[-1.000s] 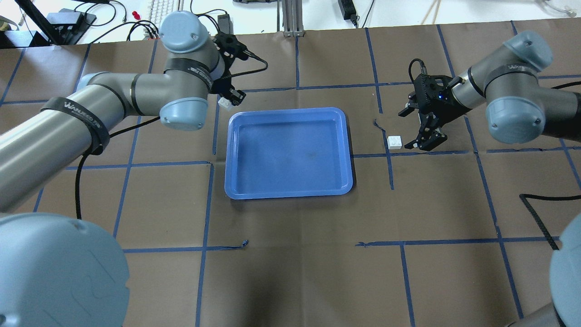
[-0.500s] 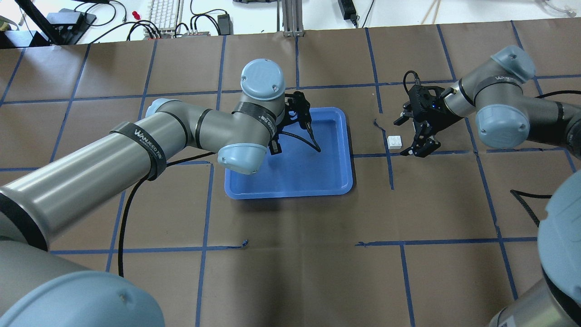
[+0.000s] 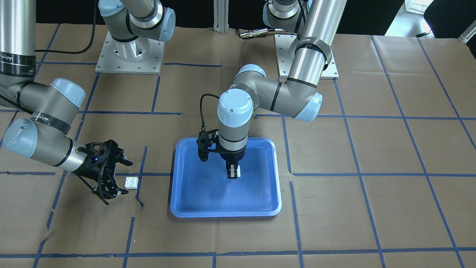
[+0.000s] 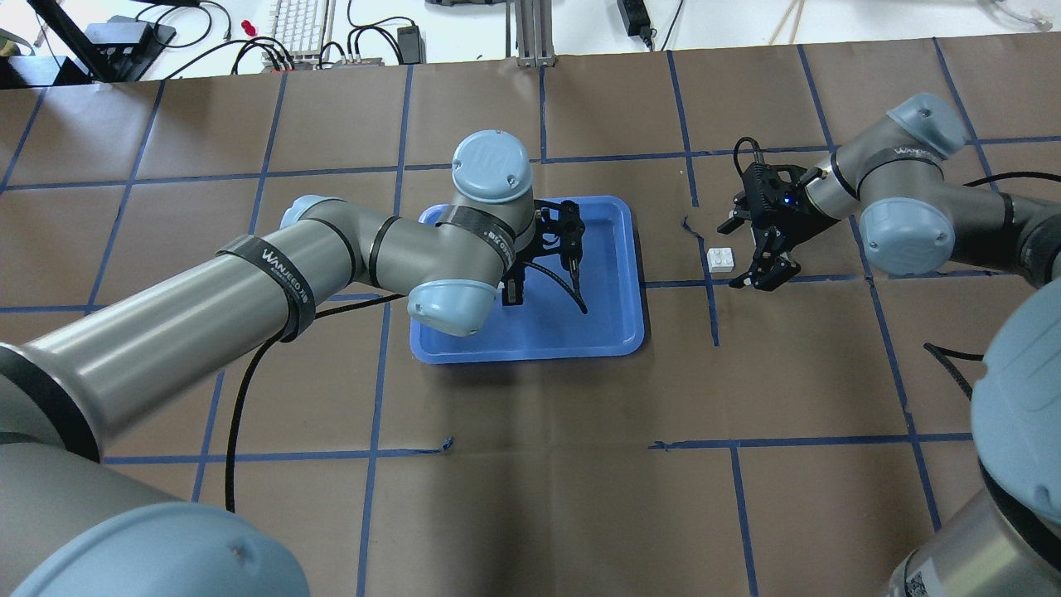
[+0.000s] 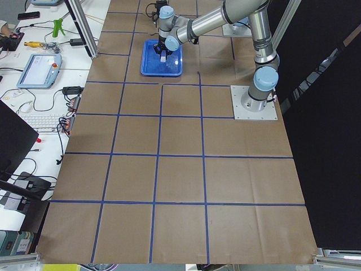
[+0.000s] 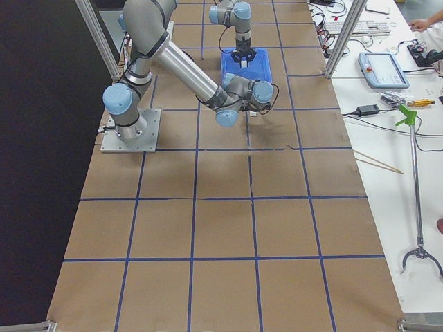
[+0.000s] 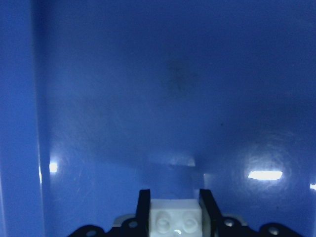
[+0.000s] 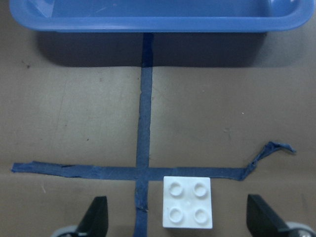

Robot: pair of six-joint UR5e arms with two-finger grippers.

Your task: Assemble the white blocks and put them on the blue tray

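Note:
My left gripper [image 3: 233, 173] is shut on a white block [image 3: 238, 171] and holds it low over the middle of the blue tray [image 3: 208, 201]. In the left wrist view the studded block [image 7: 175, 220] sits between the two black fingers, with the tray floor [image 7: 148, 98] close below. The second white block [image 4: 721, 259] lies studs up on the brown paper to the right of the tray [image 4: 580, 332]. My right gripper [image 4: 767, 277] is open just right of it. In the right wrist view that block [image 8: 188, 202] lies between the spread fingers [image 8: 96, 219].
Blue tape lines cross the brown paper; a loose curl of tape [image 8: 269, 150] lies near the block on the table. Keyboard and cables [image 4: 298, 25] lie beyond the table's far edge. The left arm's wrist [image 4: 448, 307] hangs over the tray's left side.
My left arm swung from beyond the tray's far-left corner to over the tray's middle, carrying its white block. My right gripper shifted slightly toward the block on the table and stayed open.

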